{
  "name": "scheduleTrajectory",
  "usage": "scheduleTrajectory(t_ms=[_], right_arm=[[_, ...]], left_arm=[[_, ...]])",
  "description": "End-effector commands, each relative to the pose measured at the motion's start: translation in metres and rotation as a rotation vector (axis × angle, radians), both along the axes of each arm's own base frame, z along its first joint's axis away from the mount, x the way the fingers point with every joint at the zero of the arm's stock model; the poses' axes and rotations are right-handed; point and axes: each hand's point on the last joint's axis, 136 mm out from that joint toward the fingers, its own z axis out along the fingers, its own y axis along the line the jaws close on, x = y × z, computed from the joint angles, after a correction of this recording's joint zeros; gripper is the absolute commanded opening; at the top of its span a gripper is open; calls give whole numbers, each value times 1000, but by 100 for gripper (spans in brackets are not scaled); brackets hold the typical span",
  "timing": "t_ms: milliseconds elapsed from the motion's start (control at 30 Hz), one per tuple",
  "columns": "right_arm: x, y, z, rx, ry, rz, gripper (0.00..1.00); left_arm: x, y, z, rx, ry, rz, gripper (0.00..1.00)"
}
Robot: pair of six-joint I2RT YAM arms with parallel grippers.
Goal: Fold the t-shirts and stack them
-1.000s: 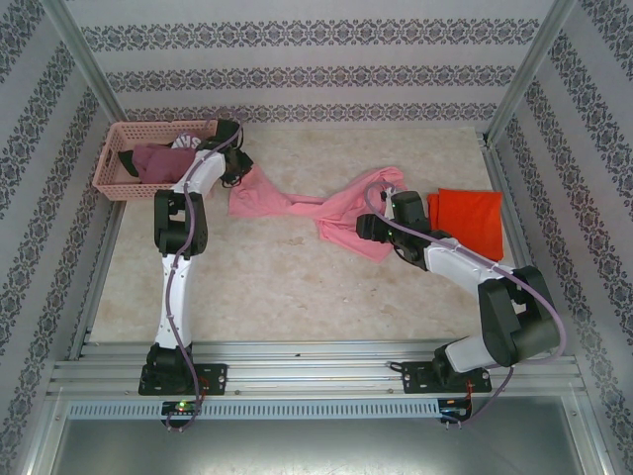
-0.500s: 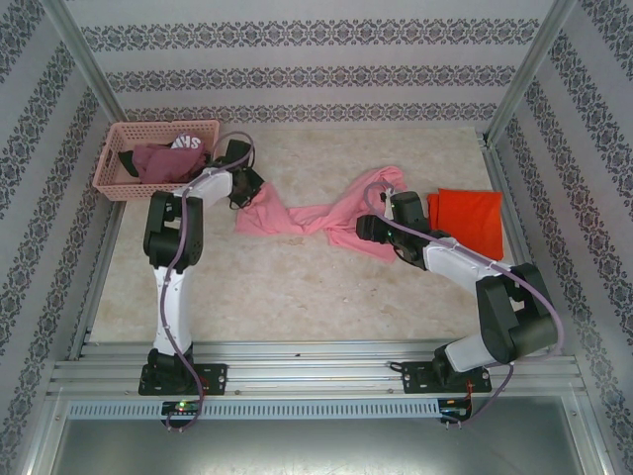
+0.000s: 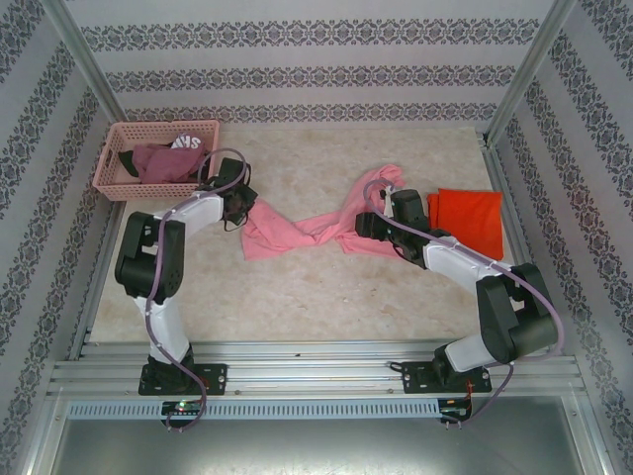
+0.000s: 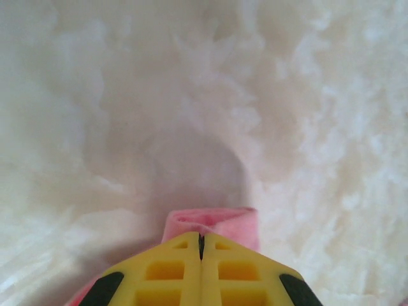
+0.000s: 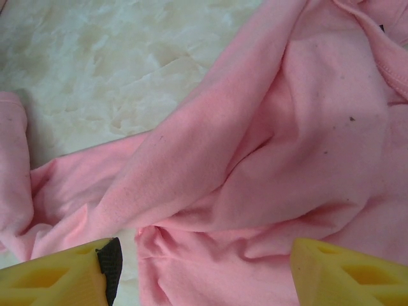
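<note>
Two t-shirts lie on your counter [image 3: 297,297]. The pink t-shirt [image 3: 302,230] stretches as a twisted, crumpled band across the middle, reaching from one arm to the other. The orange-red t-shirt [image 3: 470,220] lies flat as a tidy rectangle to the right of it, near the right-hand frame, with its left edge just beside the right arm.

Your left pincer [image 3: 249,208] sits at the left end of the pink t-shirt. In the left wrist view its yellow fingers [image 4: 166,274] are pressed together, and a small fold of pink cloth pokes out past the tips, so it is pinching the pink t-shirt there.

Your right pincer [image 3: 364,226] is at the shirt's right end, where the cloth bunches and loops up towards the far wall. In the right wrist view its jaws stand spread wide over rumpled pink fabric, one yellow finger at each lower corner, and nothing is clamped between them. Bare counter shows at the upper left of that view.

A pink basket [image 3: 111,163] stands in the far left corner of the counter, well apart from both t-shirts, with a maroon garment [image 3: 158,161] heaped inside it.
</note>
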Motion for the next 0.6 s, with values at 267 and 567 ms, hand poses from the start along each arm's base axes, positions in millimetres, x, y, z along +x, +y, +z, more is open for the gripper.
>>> scheduleTrajectory(t_ms=[267,567], right_arm=[[3,9,13,41,-33,8,70],[-2,5,12,25,-35,3,70]], left_arm=[[-27,33,-1,73,30,47,4],[-35,41,-21,106,83,49,42]])
